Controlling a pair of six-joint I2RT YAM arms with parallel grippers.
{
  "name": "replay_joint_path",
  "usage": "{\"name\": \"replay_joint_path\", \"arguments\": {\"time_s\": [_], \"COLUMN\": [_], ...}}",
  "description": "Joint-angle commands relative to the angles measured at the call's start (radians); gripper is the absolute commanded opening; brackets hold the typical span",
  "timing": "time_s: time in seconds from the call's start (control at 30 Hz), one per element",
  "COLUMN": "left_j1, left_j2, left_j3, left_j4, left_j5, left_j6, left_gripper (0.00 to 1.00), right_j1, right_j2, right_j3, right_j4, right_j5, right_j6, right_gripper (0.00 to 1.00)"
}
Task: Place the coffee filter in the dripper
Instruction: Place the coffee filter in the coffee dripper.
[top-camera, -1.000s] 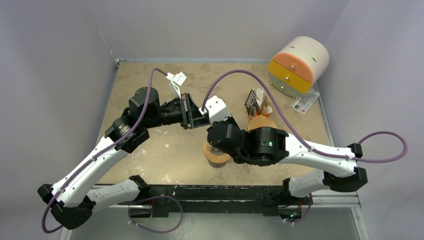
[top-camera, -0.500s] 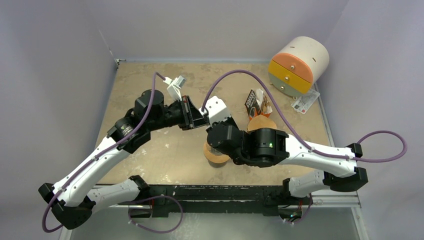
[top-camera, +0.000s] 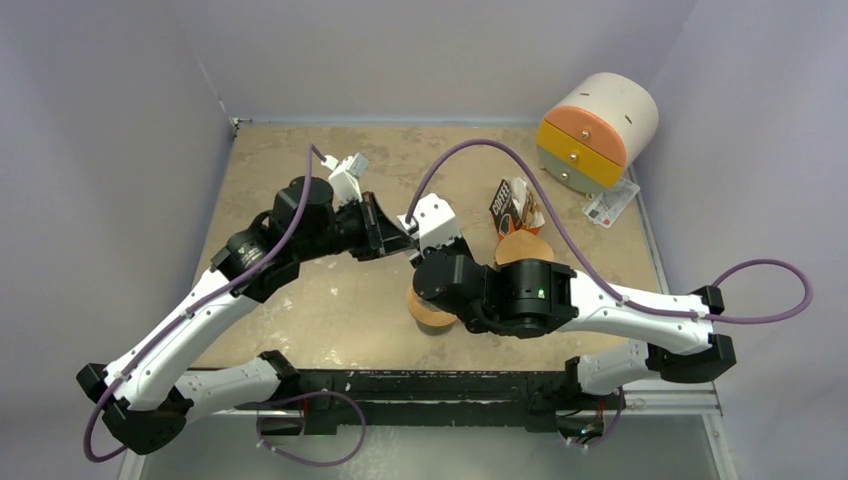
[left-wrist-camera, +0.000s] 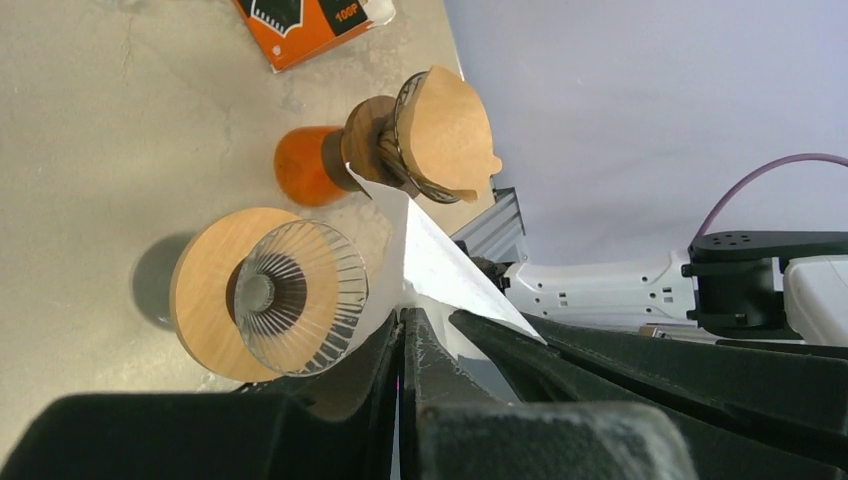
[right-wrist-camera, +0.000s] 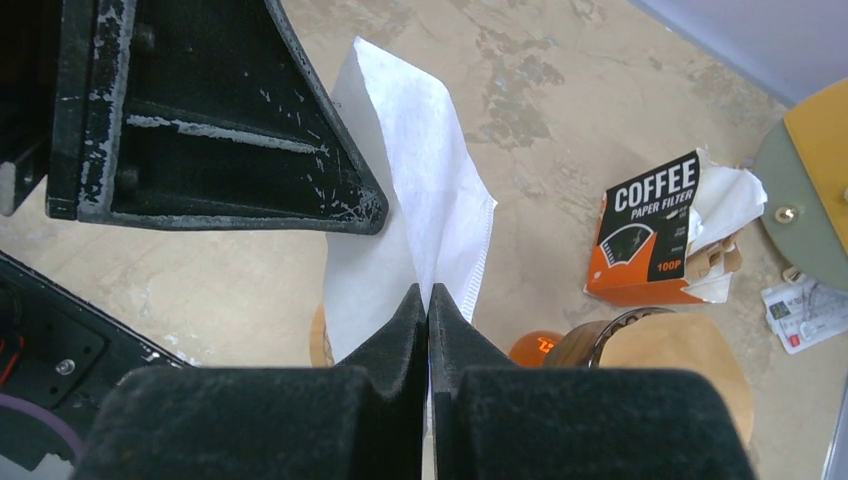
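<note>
left gripper (left-wrist-camera: 402, 322) and right gripper (right-wrist-camera: 428, 296) pinching white filter (right-wrist-camera: 425, 170), dripper (left-wrist-camera: 292, 298) nearby, filter box (right-wrist-camera: 652, 232) beyond

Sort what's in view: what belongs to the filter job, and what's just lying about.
Job:
white filter, pinched by the left end effector and right end effector
dripper

Lying about:
filter box
brown filter on its stand
drawer unit
card

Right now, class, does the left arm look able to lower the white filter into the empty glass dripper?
Probably not yet: left gripper and right gripper both pinch the filter, and the right arm overhangs the dripper.
</note>
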Motion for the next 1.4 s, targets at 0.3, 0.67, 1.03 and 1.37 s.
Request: {"name": "replay_joint_path", "arguments": {"time_s": [0.3,0.67,1.03,1.37], "left_j1": [-0.048,-0.059,-0.075,-0.111], "left_j2": [0.025,0.041,0.089,0.137], "left_j3": [0.034,0.029,0.064,0.102], "left_j4": [-0.074,-0.063,-0.18,-0.196], "left_j5": [-0.017,-0.053,-0.161,-0.168], "left_j6": [-0.009,-0.036,-0.028,-0.034], "left_gripper": [0.0,0.0,0.0,0.0], "right_j1": [0.006,0.041,0.099,0.1], "right_j2": [0.03,0.042,0.067,0.092], "right_j3": [-0.041,-0.088,-0.142,-0.169], "right_j4": [-0.035,0.053,0.17,0.267], "right_j5": [0.002,0.057,0.257,0.297], "right_j6": [0.206,0.228,0.226,0.177], "right_gripper": [0.0,0.0,0.0,0.0]}}
